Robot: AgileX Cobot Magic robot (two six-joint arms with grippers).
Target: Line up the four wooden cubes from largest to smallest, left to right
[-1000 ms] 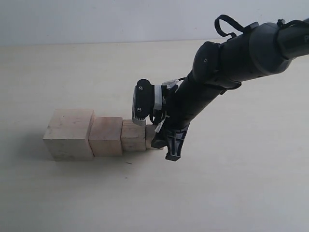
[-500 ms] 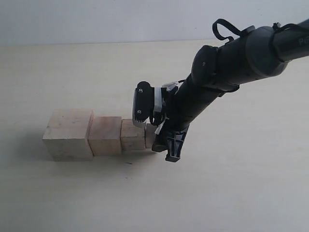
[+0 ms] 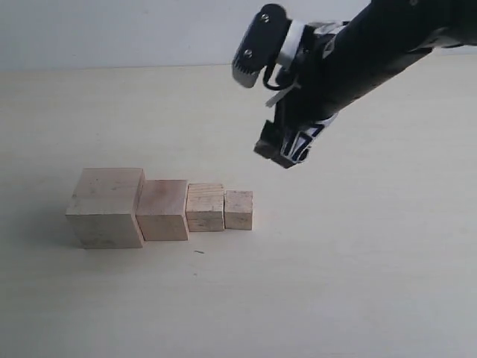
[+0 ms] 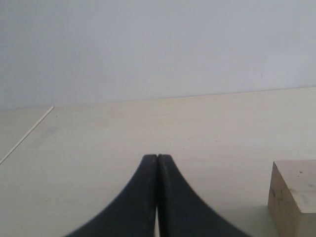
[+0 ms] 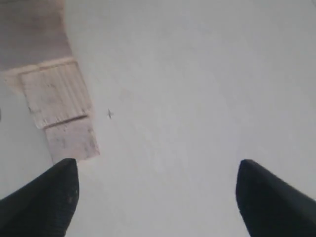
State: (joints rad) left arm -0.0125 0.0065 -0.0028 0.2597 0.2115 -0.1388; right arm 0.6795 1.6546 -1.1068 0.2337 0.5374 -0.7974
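Four pale wooden cubes stand in a touching row on the table. From left to right they are the largest cube (image 3: 104, 207), the second cube (image 3: 162, 210), the third cube (image 3: 205, 207) and the smallest cube (image 3: 238, 209). My right gripper (image 3: 282, 155) hangs open above and to the right of the row, holding nothing. In the right wrist view the gripper (image 5: 157, 165) is wide open over bare table, with the smallest cube (image 5: 71, 140) and the third cube (image 5: 54, 94) off to one side. My left gripper (image 4: 157, 158) is shut and empty, with no cube beside it.
The light table (image 3: 358, 283) stretches around the row, and a pale wall (image 3: 112, 30) rises behind it. The dark right arm (image 3: 373, 52) reaches in from the upper right. The left arm is outside the exterior view.
My right gripper has let go of the smallest cube at the row's right end and has risen up and away to the right. The cubes stay in place.
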